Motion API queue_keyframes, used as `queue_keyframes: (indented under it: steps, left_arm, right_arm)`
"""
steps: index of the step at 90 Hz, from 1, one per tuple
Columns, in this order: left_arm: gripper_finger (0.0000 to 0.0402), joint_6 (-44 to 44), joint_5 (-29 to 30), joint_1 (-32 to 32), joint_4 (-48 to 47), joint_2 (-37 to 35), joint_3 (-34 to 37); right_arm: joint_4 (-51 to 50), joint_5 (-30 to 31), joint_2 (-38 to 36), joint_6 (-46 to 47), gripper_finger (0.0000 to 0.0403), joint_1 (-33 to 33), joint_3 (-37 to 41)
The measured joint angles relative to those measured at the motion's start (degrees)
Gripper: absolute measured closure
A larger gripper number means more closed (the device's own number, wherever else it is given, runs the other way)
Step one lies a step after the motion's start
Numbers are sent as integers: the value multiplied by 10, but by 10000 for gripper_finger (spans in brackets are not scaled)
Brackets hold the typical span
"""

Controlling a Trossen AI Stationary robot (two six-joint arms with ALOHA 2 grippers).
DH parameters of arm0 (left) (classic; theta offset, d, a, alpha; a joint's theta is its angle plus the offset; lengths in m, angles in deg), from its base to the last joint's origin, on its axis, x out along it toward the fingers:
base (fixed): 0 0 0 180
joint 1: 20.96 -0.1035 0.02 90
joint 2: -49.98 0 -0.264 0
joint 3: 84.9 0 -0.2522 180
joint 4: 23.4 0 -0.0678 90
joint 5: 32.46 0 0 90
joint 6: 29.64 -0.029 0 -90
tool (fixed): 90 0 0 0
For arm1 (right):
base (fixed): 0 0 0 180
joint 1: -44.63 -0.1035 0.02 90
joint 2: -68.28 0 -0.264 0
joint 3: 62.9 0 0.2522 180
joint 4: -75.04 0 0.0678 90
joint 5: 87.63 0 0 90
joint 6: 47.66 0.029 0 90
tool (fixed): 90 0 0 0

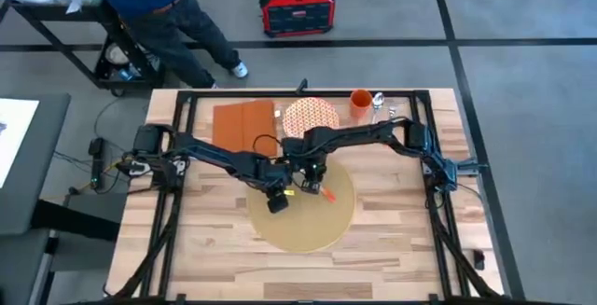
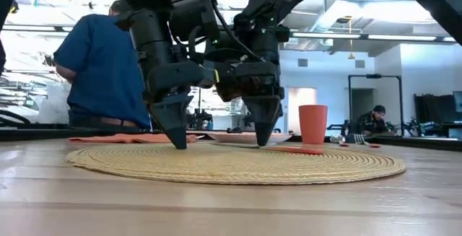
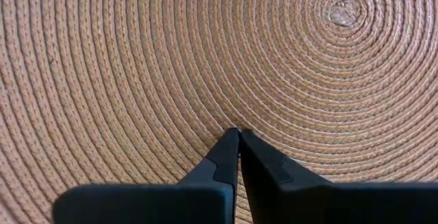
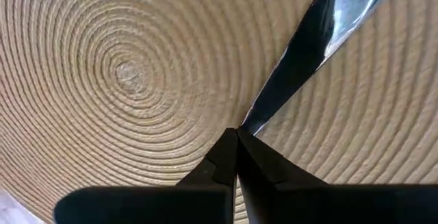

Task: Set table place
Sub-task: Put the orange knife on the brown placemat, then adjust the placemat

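Pinching a knife (image 4: 311,42), right claw (image 4: 237,133); left claw (image 3: 238,132) clenched on placemat (image 3: 137,66).

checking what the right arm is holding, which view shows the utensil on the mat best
Right wrist view: the shiny utensil runs from the shut right claw across the mat. High and low views show only its orange handle; left wrist view shows none.

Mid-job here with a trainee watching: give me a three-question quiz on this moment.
1. True or false: both grippers are over the placemat.
2. What lies on the mat at the right gripper? A) cup B) shiny utensil C) napkin
3. The left gripper is ____ and holds nothing.

Key: 1 true; 2 B; 3 shut. The plate, orange cup and napkin sit off the mat.
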Motion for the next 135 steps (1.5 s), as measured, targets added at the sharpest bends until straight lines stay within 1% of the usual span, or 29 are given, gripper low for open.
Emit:
queue_keyframes:
  steps: [22, 35, 45, 49, 55, 61, 70, 77, 83, 94, 101, 106, 114, 121, 135]
  left_arm:
    - [402, 6, 4, 5, 5, 0, 4]
    - [402, 15, 2, 7, 7, -1, 4]
    - [402, 12, 8, 17, 6, -18, 4]
    - [402, 11, 20, 22, 2, -29, 4]
    - [402, 17, 58, 33, -33, -48, 8]
    - [402, 22, 96, 42, -45, -74, 17]
    - [402, 44, 113, 47, -35, -128, 49]
    - [402, 68, 113, 49, -4, -169, 89]
    - [402, 90, 113, 50, 52, -212, 127]
    - [402, 143, 115, 50, 224, -279, 223]
    - [402, 188, 117, 52, 348, -293, 291]
    - [402, 207, 121, 54, 403, -293, 324]
    - [402, 218, 122, 58, 415, -293, 347]
    - [402, 221, 122, 62, 412, -294, 349]
    - [402, 221, 122, 70, 418, -294, 349]
  right_arm:
    - [4, -24, -13, 38, 403, -9, 3]
    - [17, 25, -32, 63, 403, -3, 4]
    - [27, 34, -56, 65, 403, 13, 3]
    - [27, 35, -63, 64, 403, 19, 3]
    - [30, 44, -70, 59, 403, 24, 3]
    - [23, 55, -74, 50, 403, 29, 3]
    - [8, 69, -75, 44, 403, 39, 2]
    - [0, 69, -75, 34, 403, 47, 2]
    - [4, 68, -76, 24, 403, 51, 2]
    - [1, 66, -76, 18, 403, 46, 4]
    - [2, 61, -76, 17, 403, 42, 12]
    - [2, 62, -76, 18, 403, 42, 22]
    - [3, 66, -76, 26, 403, 43, 44]
    - [4, 80, -76, 40, 403, 40, 70]
    - [19, 78, -78, 64, 403, 35, 117]
